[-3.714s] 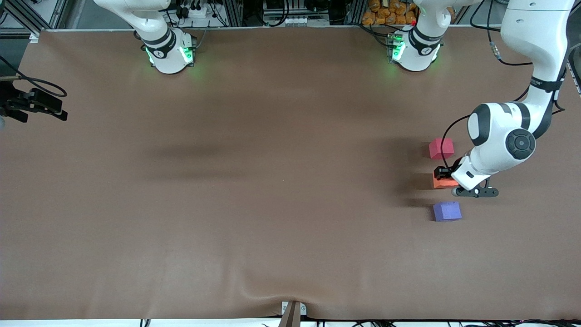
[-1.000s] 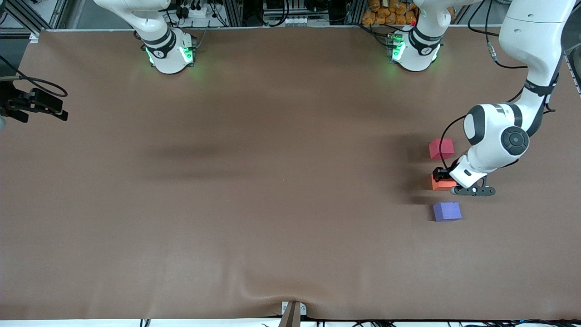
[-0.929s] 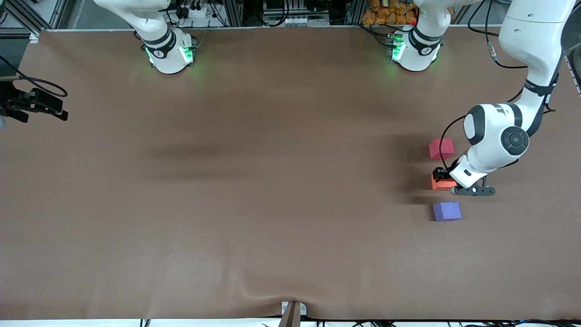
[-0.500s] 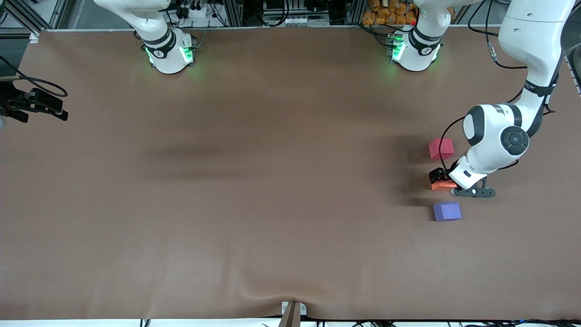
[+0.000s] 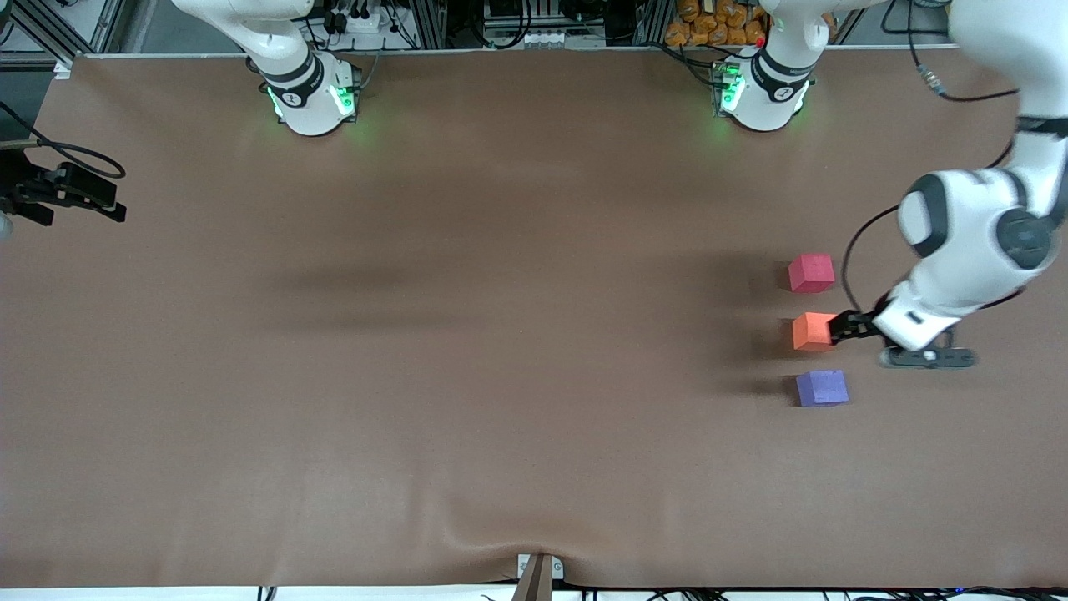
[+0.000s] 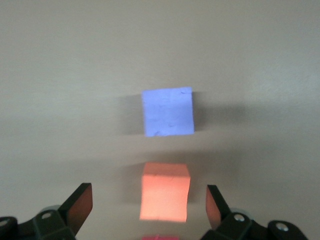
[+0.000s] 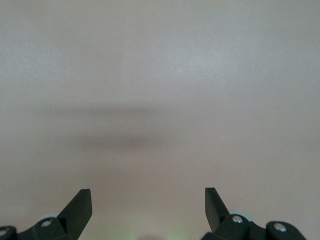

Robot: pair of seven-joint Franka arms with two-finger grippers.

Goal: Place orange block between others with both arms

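The orange block [image 5: 812, 330] rests on the brown worktop [image 5: 501, 376], toward the left arm's end, between the other two cubes. The red-pink cube [image 5: 811, 273] lies farther from the front camera, and the purple-blue cube [image 5: 822, 388] lies nearer to it. The three cubes form a short row with small gaps between them; none touches another.

The left pincer [image 5: 844, 327] is released. In the front view its black fingertips sit just beside the orange block, on the side toward the left arm's end of the worktop, and no grip on the block is visible. The front view does not resolve the jaw gap. The left wrist view does: both fingers [image 6: 80, 204] stand wide apart, with the orange block [image 6: 165, 191] lying free on the worktop between their lines and the purple-blue cube [image 6: 168, 111] past it. A sliver of the red-pink cube [image 6: 159, 237] shows at the frame edge.

The right arm waits. Its base [image 5: 310, 93] appears in the front view; its pincer is partly inside that frame, at the left edge. The right wrist view shows the right pincer [image 7: 148, 207], released, with fingers spread over bare worktop.
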